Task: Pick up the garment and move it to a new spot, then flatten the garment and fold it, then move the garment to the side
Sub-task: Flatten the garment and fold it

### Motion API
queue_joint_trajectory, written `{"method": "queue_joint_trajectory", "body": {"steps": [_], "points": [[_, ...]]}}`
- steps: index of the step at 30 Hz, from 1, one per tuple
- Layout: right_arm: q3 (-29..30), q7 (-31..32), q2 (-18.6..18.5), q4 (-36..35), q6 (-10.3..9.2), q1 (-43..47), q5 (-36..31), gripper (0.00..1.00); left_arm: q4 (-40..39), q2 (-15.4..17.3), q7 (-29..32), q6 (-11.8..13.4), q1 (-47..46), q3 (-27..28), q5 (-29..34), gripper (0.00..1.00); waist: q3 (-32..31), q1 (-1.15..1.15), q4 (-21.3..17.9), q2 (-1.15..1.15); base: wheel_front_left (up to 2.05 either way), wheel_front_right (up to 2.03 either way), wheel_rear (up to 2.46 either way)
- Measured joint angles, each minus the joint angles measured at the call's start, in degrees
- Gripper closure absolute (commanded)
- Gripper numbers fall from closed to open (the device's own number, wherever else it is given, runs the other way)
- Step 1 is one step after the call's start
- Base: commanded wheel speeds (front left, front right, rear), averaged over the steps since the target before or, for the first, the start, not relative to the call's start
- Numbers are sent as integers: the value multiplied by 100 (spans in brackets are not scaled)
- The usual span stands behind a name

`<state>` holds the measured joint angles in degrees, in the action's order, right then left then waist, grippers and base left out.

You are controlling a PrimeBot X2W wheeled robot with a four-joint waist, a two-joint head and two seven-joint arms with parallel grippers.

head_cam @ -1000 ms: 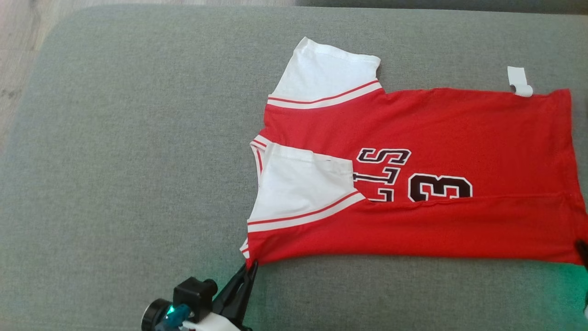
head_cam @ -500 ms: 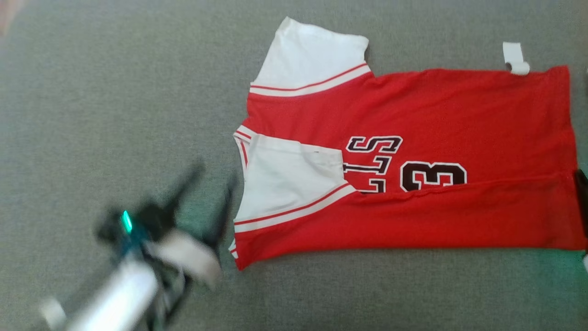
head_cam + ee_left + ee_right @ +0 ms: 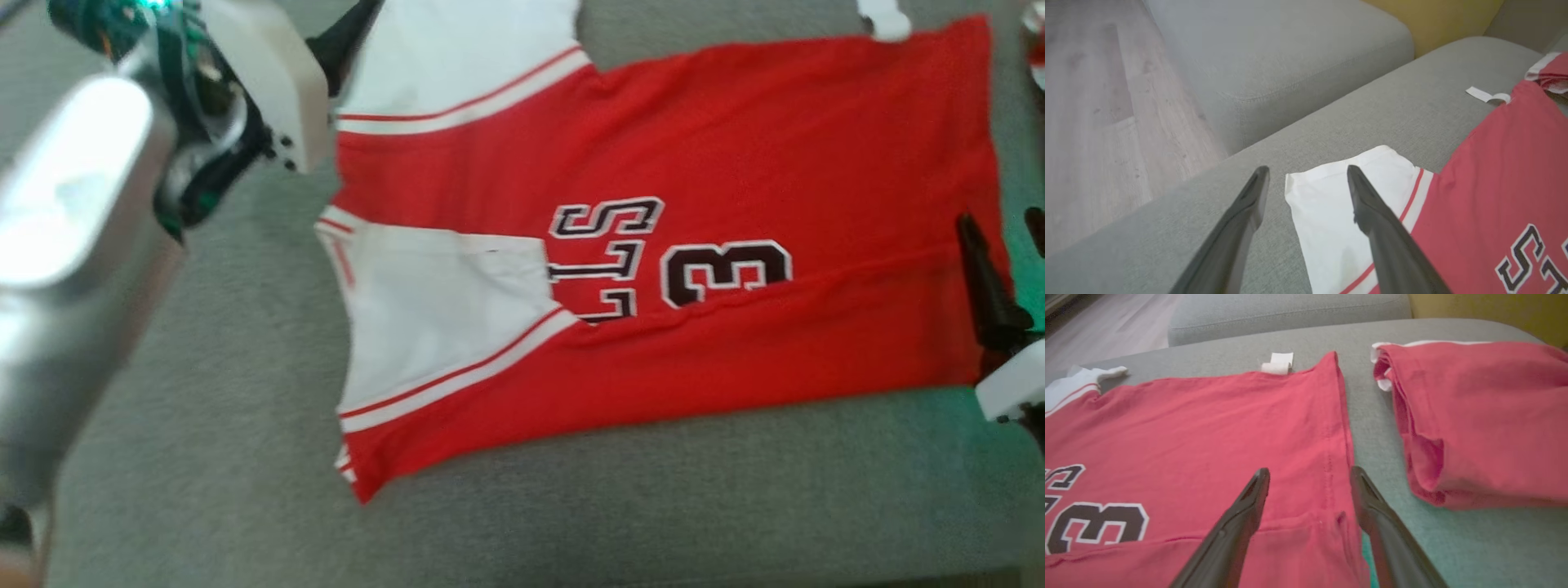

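**Cushions, grey: 2.** The sofa (image 3: 204, 425) carries all the cloth on one cushion. A second cushion (image 3: 1274, 53) stands beyond it, seen from the left wrist, with wood floor (image 3: 1090, 106) beside.

**Jersey (image 3: 735, 139), red: 1.** It lies spread flat on the sofa, collar end to the robot's left and hem to its right. The near long edge is folded up over the front, covering the lower part of the black print (image 3: 722, 273).

**Folded garment (image 3: 1486, 416), red with white trim: 1.** It sits in a bundle on the same cushion, just beside the jersey's hem on the robot's right. A strip of bare cushion lies between the two.

**Sleeves, white with a red stripe: 2.** The far sleeve (image 3: 1331, 216) lies out flat on the cushion. The near sleeve (image 3: 441, 310) is folded in over the chest.

**Hands: 2.**
- The left hand (image 3: 1306, 169) is spread wide and grips nothing. It sits at the far sleeve's outer corner, one finger over white cloth and the other over bare cushion. Contact cannot be told.
- The right hand (image 3: 1309, 470) is spread wide and grips nothing. It straddles the jersey's hem, one finger over red cloth and the other at the hem's edge. Contact cannot be told.

**Tag (image 3: 1278, 362), white: 1.** It is curled and pokes out from the jersey's far edge near the hem.
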<state>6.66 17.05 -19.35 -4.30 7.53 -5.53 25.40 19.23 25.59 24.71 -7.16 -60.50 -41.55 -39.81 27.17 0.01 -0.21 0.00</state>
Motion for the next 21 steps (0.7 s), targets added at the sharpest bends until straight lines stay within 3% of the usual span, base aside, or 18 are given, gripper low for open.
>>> {"method": "queue_joint_trajectory", "body": {"steps": [6,12,21], "points": [[-85,-152,54,182,0,-31,-2,0,494,324,573,-43,-597,-550,-704,0,264,-1,-379,0,0,0,0],[-171,-325,75,324,0,-125,32,0,1049,805,847,-43,-1049,-1137,-913,0,574,0,-818,0,0,0,0],[-175,-443,131,409,0,-126,33,0,1270,898,740,-43,-1387,-1517,-1324,0,807,-2,-1024,0,0,0,0]]}}
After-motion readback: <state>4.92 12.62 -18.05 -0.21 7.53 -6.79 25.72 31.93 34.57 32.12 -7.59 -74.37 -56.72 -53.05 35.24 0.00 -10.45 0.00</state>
